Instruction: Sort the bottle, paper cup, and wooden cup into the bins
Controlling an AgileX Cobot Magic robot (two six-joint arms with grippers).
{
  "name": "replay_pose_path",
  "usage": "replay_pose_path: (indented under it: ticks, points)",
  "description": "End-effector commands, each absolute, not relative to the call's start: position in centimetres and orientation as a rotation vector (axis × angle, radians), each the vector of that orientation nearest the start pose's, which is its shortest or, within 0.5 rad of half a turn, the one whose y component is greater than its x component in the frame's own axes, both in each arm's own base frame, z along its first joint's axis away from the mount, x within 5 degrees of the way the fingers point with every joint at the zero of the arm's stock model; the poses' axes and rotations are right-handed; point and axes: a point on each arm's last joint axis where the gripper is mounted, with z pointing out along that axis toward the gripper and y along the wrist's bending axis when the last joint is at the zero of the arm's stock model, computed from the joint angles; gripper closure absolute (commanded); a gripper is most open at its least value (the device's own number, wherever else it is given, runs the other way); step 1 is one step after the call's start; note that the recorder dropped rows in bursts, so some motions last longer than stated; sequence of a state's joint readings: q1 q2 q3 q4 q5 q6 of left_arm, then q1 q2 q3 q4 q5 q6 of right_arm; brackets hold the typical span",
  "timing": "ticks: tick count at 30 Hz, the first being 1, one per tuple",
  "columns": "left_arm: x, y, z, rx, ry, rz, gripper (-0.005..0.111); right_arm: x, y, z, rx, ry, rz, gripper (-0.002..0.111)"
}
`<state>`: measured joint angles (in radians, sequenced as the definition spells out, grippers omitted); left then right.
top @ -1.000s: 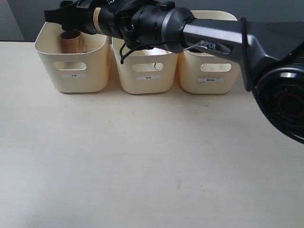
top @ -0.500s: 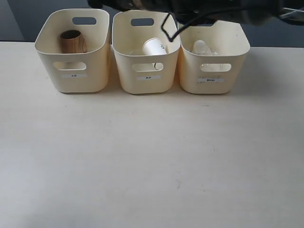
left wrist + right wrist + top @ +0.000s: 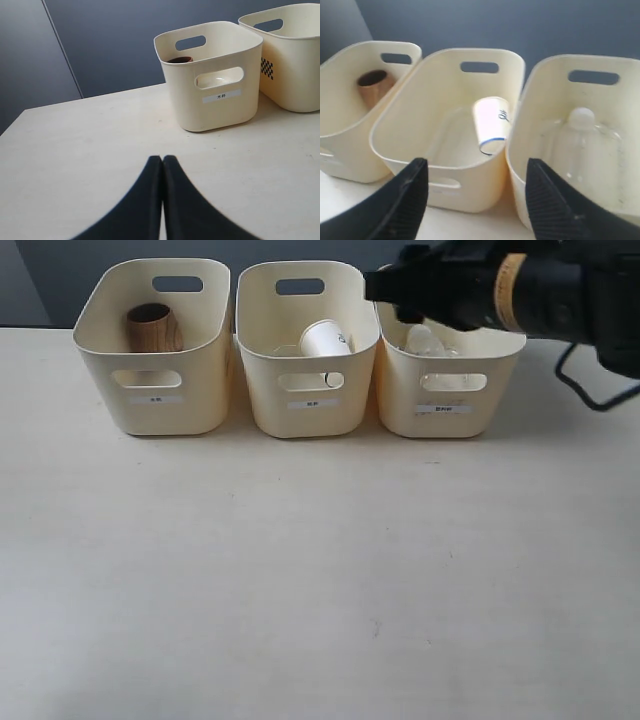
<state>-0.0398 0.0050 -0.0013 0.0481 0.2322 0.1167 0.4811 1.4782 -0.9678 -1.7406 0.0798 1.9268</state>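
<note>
Task things: I see the wooden cup [image 3: 153, 328] standing upright in the left bin [image 3: 150, 405]. The paper cup [image 3: 326, 339] is tipped on its side in the middle bin [image 3: 310, 418]. The bottle [image 3: 425, 340] is lying down in the right bin [image 3: 445, 422].
Table: I find none of the three left out on the table [image 3: 320, 570].
Right gripper: the right gripper [image 3: 476, 172] has its fingers spread wide with nothing between them. It hangs above the row, over the seam between the middle and right bins.
Left gripper: the left gripper [image 3: 162, 161] has its fingers pressed together on nothing. It sits low over the table, on the near-left side of the left bin.
Key relation: the bottle lies below and just right of my right fingers. Its long axis runs near to far, with the cap seemingly toward the far wall. The paper cup lies below and left of the fingers, also pointing roughly near to far.
Nearer arm: the right arm [image 3: 520, 290] is nearer to the bottle and the paper cup, and the left is nearer to the wooden cup.
My read: the sorting looks done, so I would only need to lift clear without clipping the bin rims.
Change from a second ago: the right arm then stretched across all three bins to the left one, and it has now drawn back right. The wooden cup has not moved.
</note>
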Motion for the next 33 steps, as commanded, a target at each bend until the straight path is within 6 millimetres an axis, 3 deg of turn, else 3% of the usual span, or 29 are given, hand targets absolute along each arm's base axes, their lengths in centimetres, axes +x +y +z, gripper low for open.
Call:
replay_pose_path:
  ticks: [1, 7, 13, 33]
  points:
    - [5.6, -0.1, 19.2, 0.164, 1.708, 0.093, 0.107, 27.4, 12.0, 27.1, -0.190, 2.017, 0.233, 0.053]
    - [5.6, -0.1, 19.2, 0.164, 1.708, 0.093, 0.107, 24.7, 9.7, 24.5, -0.113, 2.071, 0.127, 0.053]
    - [5.6, -0.1, 19.2, 0.164, 1.708, 0.093, 0.107, 23.1, 8.0, 23.6, -0.010, 2.069, 0.057, 0.053]
    - [5.6, -0.1, 19.2, 0.164, 1.708, 0.093, 0.107, 21.0, 5.5, 21.5, 0.158, 2.069, -0.068, 0.053]
